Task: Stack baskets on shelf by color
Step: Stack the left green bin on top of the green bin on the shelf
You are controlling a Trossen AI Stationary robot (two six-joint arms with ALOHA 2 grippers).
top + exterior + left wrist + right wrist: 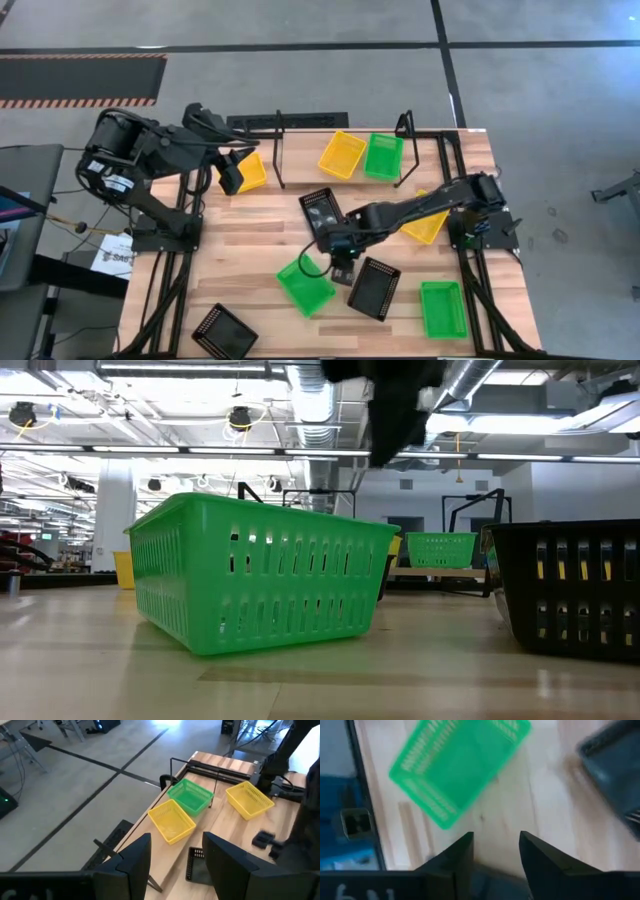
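1. Overhead, we see the right gripper [340, 262] reaching low across the middle of the table [250, 240], between a green basket [305, 285] and a black basket [374, 288].
2. Its fingers [457, 857] stand apart and hold nothing; bare wood shows between them in the right wrist view, with the green basket [457, 767] just ahead.
3. We find the left gripper [175, 865] waiting near the shelf's left end, its fingers also apart and empty.
4. The shelf [300, 165] carries a yellow basket [342, 153] and a second green basket [383, 156] side by side; another yellow one [252, 172] sits beside the left gripper.
5. Still on the table are a third green basket [442, 308], a yellow basket [427, 226] partly under the right arm, and two more black baskets [321, 211] [224, 332].
6. We judge these baskets light and thin-walled: stiff enough to lift by one edge, yet apt to tilt or slide on the smooth wood.
7. We would pinch a long side wall at its middle, one finger inside the rim and one outside.
8. The perforated sides probably give some grip, though a firm squeeze may bow the wall.
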